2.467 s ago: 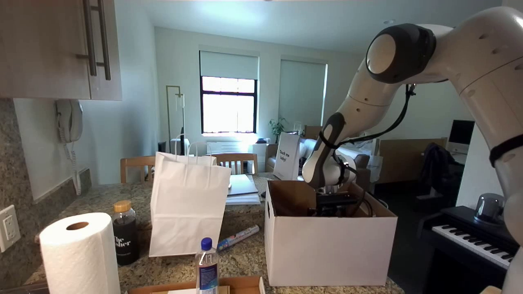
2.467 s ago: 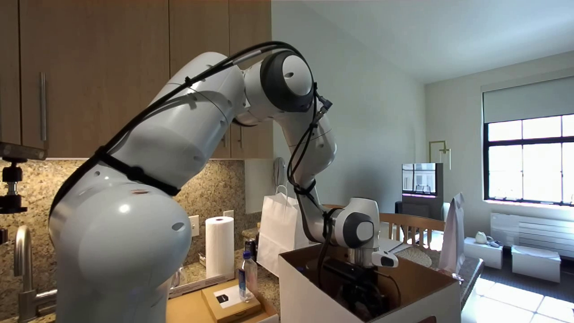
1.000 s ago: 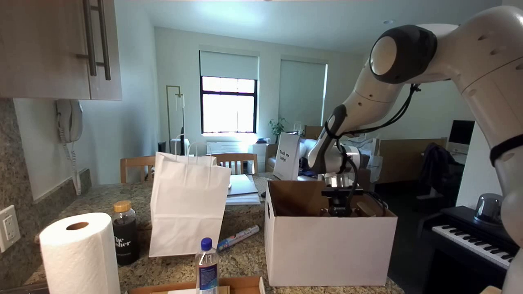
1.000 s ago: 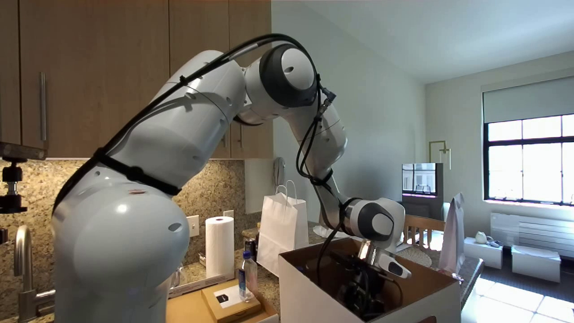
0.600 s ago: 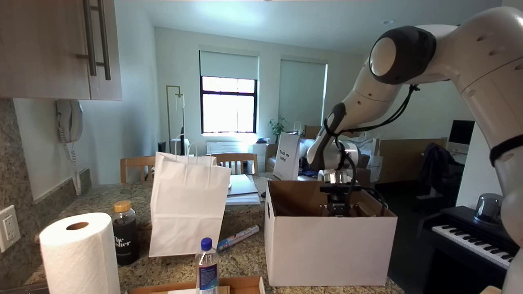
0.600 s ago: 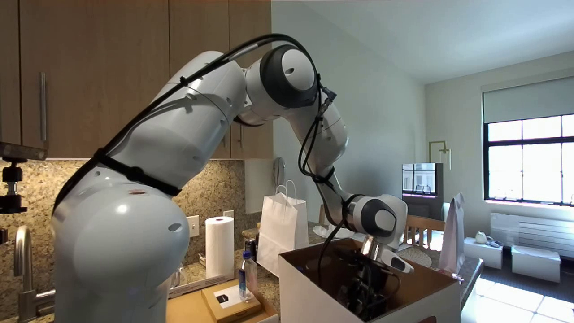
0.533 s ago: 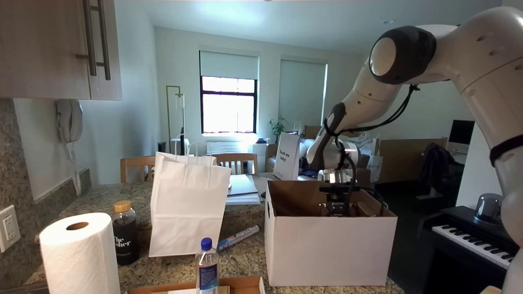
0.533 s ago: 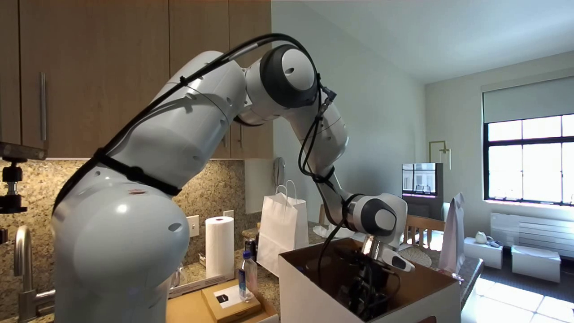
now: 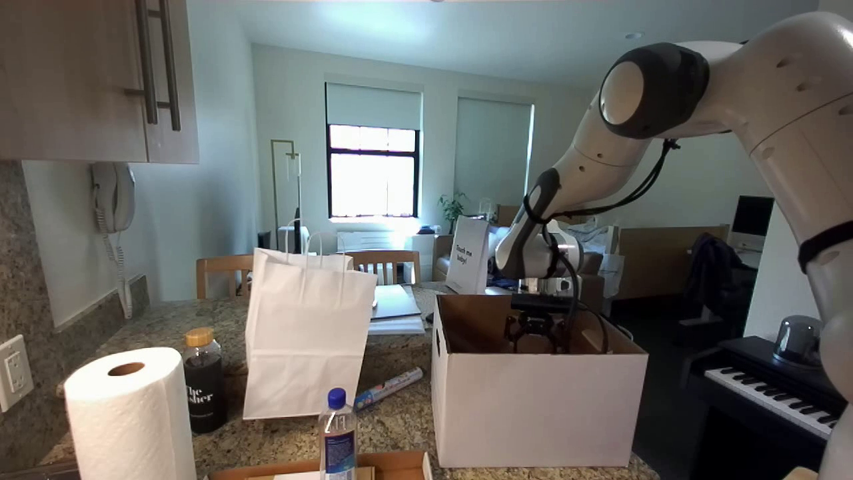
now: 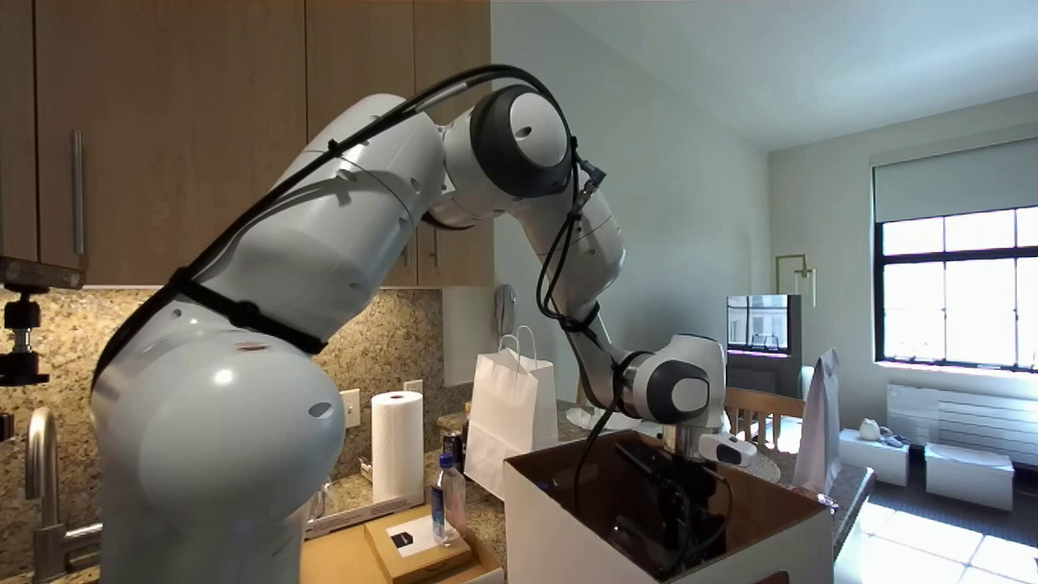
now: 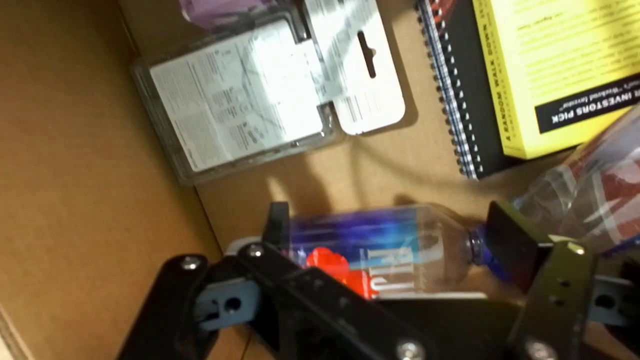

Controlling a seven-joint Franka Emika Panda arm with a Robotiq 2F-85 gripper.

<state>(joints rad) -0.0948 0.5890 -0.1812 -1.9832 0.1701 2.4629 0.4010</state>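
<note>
My gripper (image 11: 397, 235) is open inside a white-sided cardboard box (image 9: 536, 410), also seen as the open box (image 10: 559, 519). In the wrist view a clear bottle (image 11: 430, 250) with a blue label and blue cap lies on the box floor, lengthwise across the gap between the fingers (image 11: 520, 245). Its base is by the left finger and its cap is partly hidden behind the right one; contact cannot be told. A red flower (image 11: 327, 262) shows on the label, partly covered by the gripper. From outside, the box walls hide the fingertips.
Also in the box: a blister package (image 11: 240, 100), a spiral notebook (image 11: 457, 110), a yellow book (image 11: 565, 65) and a clear bag (image 11: 615, 195). On the counter stand a white paper bag (image 9: 306, 340), a capped bottle (image 9: 338, 440) and a paper towel roll (image 9: 130, 413).
Over the span shown, my hand rises and shifts within the box. Since half a second ago it has turned more upright and swivelled, moving slightly left in an exterior view.
</note>
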